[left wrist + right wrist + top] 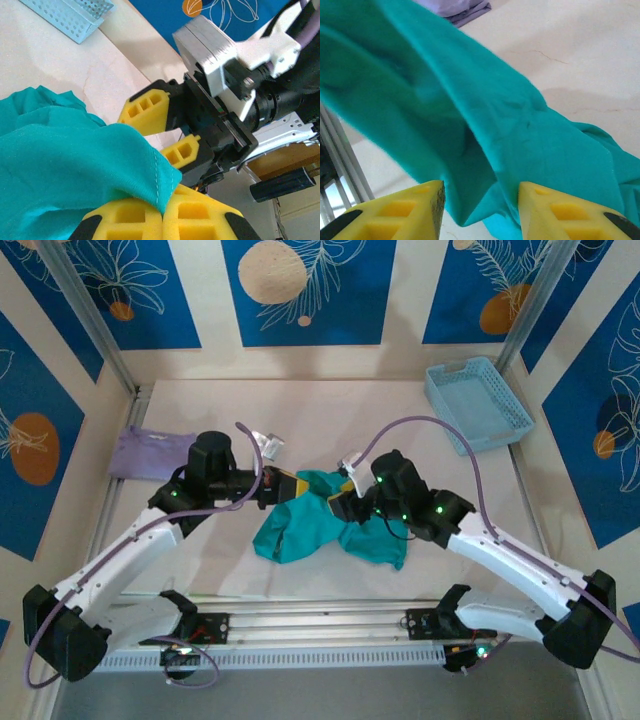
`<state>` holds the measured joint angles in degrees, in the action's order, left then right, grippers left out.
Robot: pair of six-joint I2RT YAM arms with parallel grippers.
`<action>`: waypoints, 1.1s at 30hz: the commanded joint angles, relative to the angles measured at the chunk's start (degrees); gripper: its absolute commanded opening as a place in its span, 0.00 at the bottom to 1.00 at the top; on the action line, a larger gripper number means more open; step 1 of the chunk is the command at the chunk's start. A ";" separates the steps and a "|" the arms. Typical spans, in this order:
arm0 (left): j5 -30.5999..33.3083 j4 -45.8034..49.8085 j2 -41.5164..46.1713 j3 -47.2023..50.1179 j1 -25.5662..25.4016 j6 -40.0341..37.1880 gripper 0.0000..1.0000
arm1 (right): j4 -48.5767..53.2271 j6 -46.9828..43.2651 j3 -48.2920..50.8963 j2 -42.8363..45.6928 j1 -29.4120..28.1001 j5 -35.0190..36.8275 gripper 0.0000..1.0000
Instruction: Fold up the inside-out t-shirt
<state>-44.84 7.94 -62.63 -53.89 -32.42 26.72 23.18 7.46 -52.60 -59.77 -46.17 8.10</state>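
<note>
t-shirt (325, 528): teal, crumpled mid-worktop (330, 410) between the 2 arms, upper edge lifted | handling: light, limp, soft knit, drapes, holds no shape; best taken at stitched hem or shoulders | left gripper (162, 212): fingers together, clamped on hem corner | right gripper (480, 200): fingers apart, cloth hanging between, unpinched

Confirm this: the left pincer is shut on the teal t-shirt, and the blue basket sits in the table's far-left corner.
One detail is wrong. The blue basket sits in the far-right corner of the table, as the top external view shows. The rest holds: the left pincer is shut on the teal t-shirt.
</note>
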 commanded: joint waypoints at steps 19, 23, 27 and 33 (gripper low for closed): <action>-1.14 -2.14 0.76 1.37 0.74 0.50 0.00 | -10.84 -0.98 -2.05 -13.36 0.31 10.84 0.34; 3.79 -1.86 1.28 1.94 1.18 0.61 0.00 | -10.61 -1.39 -2.69 -12.43 2.99 -5.32 0.00; 14.43 1.04 0.70 1.47 1.48 -0.97 0.00 | -14.73 2.60 1.66 -4.99 8.92 -31.41 0.00; 24.89 3.56 -1.28 0.27 1.83 -3.01 0.00 | -26.17 10.56 7.31 -0.63 15.46 -48.54 0.00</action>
<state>-27.51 9.19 -63.09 -52.36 -31.31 25.96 3.60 13.76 -46.87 -60.82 -31.46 -26.41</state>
